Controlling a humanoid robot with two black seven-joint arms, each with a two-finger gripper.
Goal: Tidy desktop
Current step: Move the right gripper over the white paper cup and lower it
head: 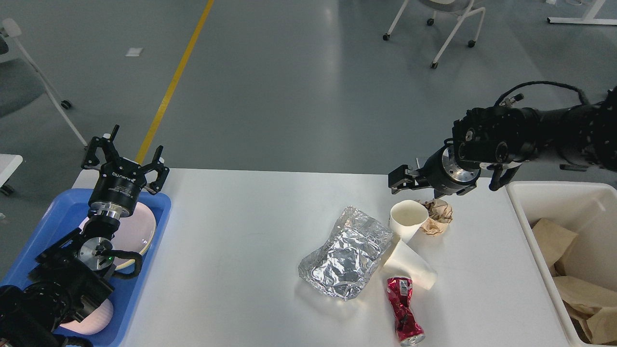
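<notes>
The large white rectangular worktop (pixel 241 250) is seen centrally, littered with a crumpled silver foil pouch (pixel 347 250). The left tool (pixel 124 154) is spread wide; the right tool (pixel 409 179), seen end-on, perhaps open, cannot be judged.

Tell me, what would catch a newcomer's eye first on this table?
Probably the shiny crumpled foil in the middle of the white desktop, with a crushed red can and two paper cups beside it. Next, the black right gripper hanging just above the upright cup, near the cream bin.
</notes>
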